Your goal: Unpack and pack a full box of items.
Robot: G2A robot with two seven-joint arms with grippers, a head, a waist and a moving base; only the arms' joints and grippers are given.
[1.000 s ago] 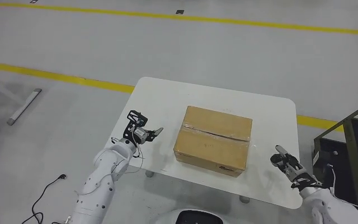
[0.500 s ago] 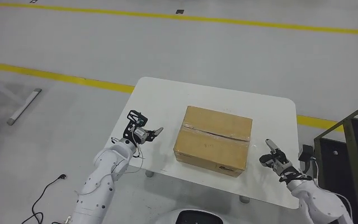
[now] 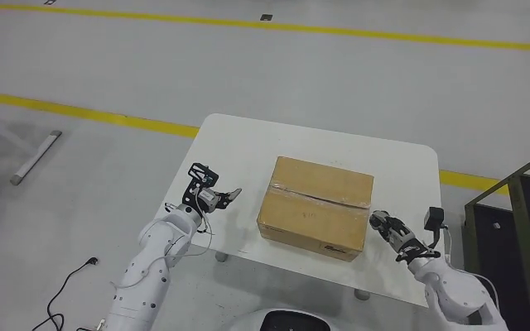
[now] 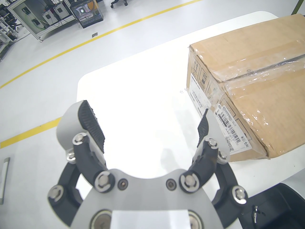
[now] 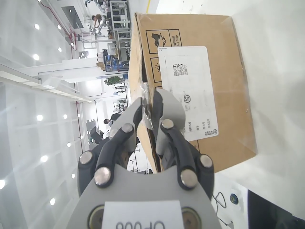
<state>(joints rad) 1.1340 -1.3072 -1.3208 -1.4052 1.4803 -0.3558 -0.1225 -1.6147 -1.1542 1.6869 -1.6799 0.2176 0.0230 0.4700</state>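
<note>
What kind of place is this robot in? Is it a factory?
Probably a robot lab or workshop hall: yellow lines on the floor, racks of equipment behind, and a taped cardboard box on a white table.

A box (image 3: pixel 316 204) sits mid-desk (image 3: pixel 240 149), nearer the front edge than the back, its long sides running left to right. A tape (image 4: pixel 262 67) seam runs along its top from end to end. The left hand (image 3: pixel 218 182) hangs over the desk's left part, near the box's left end but apart from it, fingers spread. The right hand (image 3: pixel 383 222) is at the box's right end, by the top edge where the seam comes over; whether it touches cannot be told. A floor line (image 3: pixel 99 116) runs behind the desk.
</note>
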